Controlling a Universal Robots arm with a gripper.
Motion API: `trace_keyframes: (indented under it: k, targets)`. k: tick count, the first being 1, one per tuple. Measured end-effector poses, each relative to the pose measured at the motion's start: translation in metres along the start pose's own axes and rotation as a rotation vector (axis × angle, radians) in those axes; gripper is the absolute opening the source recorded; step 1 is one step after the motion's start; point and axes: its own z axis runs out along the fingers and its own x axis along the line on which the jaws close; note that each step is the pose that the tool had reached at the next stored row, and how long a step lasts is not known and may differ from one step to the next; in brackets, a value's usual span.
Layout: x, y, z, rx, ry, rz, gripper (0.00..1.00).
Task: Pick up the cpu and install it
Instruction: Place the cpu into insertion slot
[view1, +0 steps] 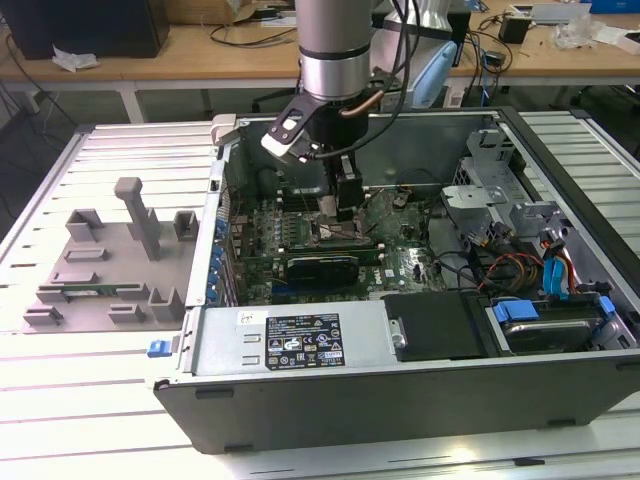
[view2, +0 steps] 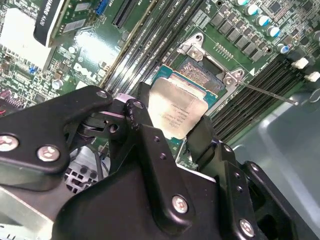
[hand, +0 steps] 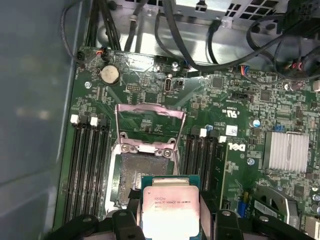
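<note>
Open case (view1: 400, 395) containing the motherboard (view1: 405, 262), a black graphics card (view1: 322, 268) and cables (view1: 510, 265). The gripper (view1: 346, 208) reaches inside, its fingers clamped on opposite edges of the cpu (hand: 170, 210), held over the open socket (hand: 135, 175); contact cannot be told. The cpu is a flat square with a silver-grey lid and a thin green rim.

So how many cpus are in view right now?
1: the cpu, gripped in the hand, just over the open socket on the motherboard. Another could be hidden elsewhere.
</note>
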Motion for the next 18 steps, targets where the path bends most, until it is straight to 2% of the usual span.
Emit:
trace_keyframes:
  k: [6,10,18]
  targets:
    - [0.0008,0.001,0.006,0.003,-0.0042,0.065,0.54]
    - [0.0104,0.0022,0.0107,0.0033,-0.0069,0.069,0.54]
    - [0.0172,0.0029,0.0214,0.0058,-0.0242,0.095,0.54]
